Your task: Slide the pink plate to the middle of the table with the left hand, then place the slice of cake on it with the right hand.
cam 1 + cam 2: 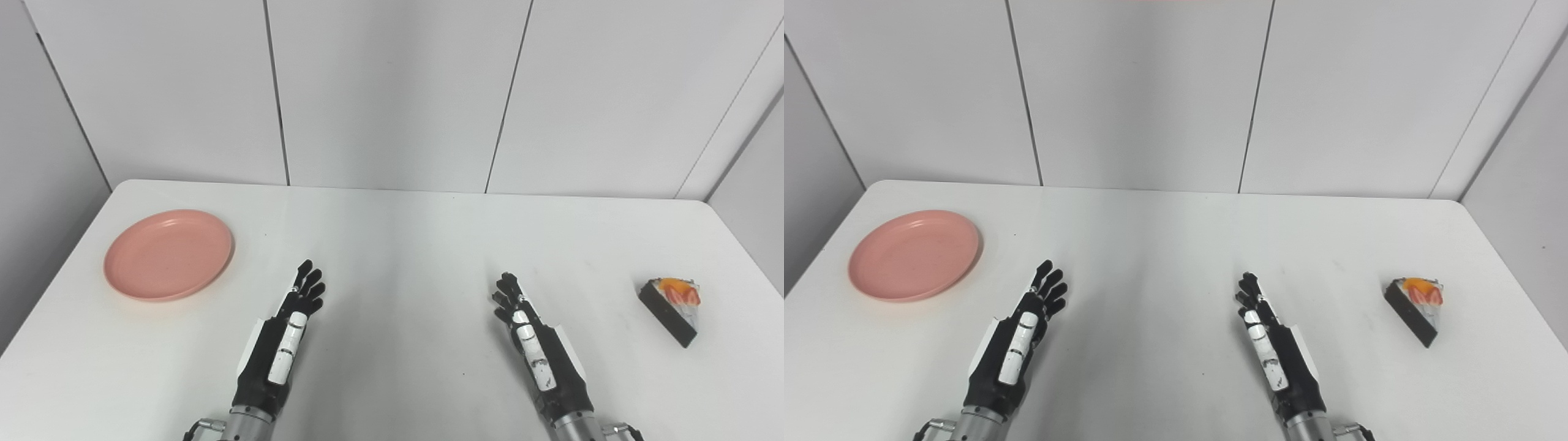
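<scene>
The pink plate [168, 254] lies flat and empty at the left side of the white table [392, 233]. The slice of cake [672, 307], dark-sided with white cream and orange-red fruit on top, stands near the right edge. My left hand [288, 334] is open, fingers straight, held edge-up over the table to the right of and nearer than the plate, holding nothing. My right hand [533, 340] is open the same way, well left of the cake, holding nothing.
White wall panels [392, 92] stand right behind the table's far edge. The table's left and right edges slant close to the plate and the cake.
</scene>
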